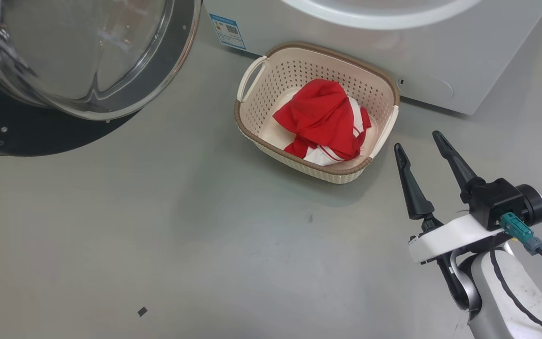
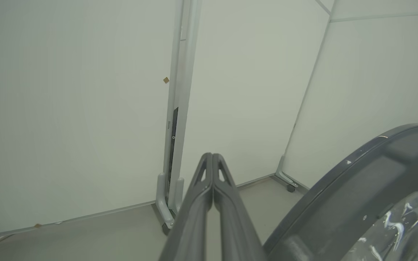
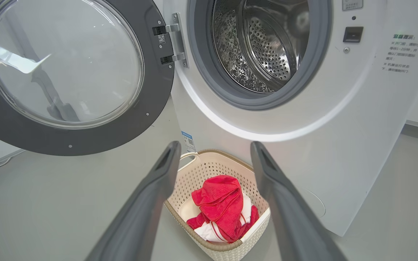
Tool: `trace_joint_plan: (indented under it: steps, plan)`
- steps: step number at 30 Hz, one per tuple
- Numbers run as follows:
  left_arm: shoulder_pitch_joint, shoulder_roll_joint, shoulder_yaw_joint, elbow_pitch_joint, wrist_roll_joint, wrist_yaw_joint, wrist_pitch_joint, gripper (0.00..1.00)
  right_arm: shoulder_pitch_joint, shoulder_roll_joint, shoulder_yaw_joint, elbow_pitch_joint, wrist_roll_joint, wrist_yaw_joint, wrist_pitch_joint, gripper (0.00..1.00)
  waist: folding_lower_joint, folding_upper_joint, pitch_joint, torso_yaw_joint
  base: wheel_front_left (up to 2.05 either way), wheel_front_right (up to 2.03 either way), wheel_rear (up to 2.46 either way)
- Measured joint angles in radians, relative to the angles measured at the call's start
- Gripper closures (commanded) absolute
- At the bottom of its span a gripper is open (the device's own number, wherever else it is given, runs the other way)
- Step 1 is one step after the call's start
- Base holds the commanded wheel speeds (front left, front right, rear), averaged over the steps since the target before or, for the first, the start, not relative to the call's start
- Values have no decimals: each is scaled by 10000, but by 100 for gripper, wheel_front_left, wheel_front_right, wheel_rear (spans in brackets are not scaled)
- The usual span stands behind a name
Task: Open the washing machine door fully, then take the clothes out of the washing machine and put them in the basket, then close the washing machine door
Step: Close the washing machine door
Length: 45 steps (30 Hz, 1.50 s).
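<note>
The red clothes (image 1: 325, 121) with white stripes lie bunched in the cream basket (image 1: 251, 81) on the floor in front of the white washing machine (image 1: 464, 52). In the right wrist view the clothes (image 3: 220, 208) sit in the basket (image 3: 209, 168) below the bare steel drum (image 3: 263, 43). The washing machine door (image 1: 167, 61) stands swung wide to the left, its glass bowl facing out (image 3: 60, 61). My right gripper (image 1: 420, 147) hangs open and holds nothing, to the right of the basket. My left gripper (image 2: 212, 156) is shut and holds nothing, just beside the door's dark rim (image 2: 339, 192).
White partition panels (image 2: 67, 108) on small feet stand behind the door, with a corner to the right. A blue sticker (image 1: 227, 30) marks the machine's lower front. A small dark scrap (image 1: 142, 311) lies on the grey floor.
</note>
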Motion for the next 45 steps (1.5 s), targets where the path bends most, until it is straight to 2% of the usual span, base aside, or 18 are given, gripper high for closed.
trace_joint_plan:
  steps: [5,7,15,20,31,45]
  plan:
    - [-897,240,667,1168,-1139,50,913,100,-11,-48,17,-35,0,0,0,0,0,0,207,-345,0,0,0]
    - [-1298,288,978,1651,-1626,280,1292,100,-19,-46,27,-42,2,0,0,0,0,0,275,-479,0,0,0]
    - [-2596,466,2514,3534,-3425,1670,2805,100,-214,58,155,-69,0,0,-2,0,0,0,451,-1002,0,0,0]
    - [-3476,861,2842,4128,-3733,2127,3229,100,-212,50,125,-69,2,-2,-4,0,0,0,558,-1284,0,0,0]
    - [-4397,834,3154,5400,-4383,2295,3960,100,-213,38,104,-71,2,-2,-13,0,0,0,592,-1439,0,0,0]
    - [-4894,832,2796,6414,-4585,2385,5037,100,-213,40,105,-73,0,-8,-94,0,0,0,554,-1606,0,0,0]
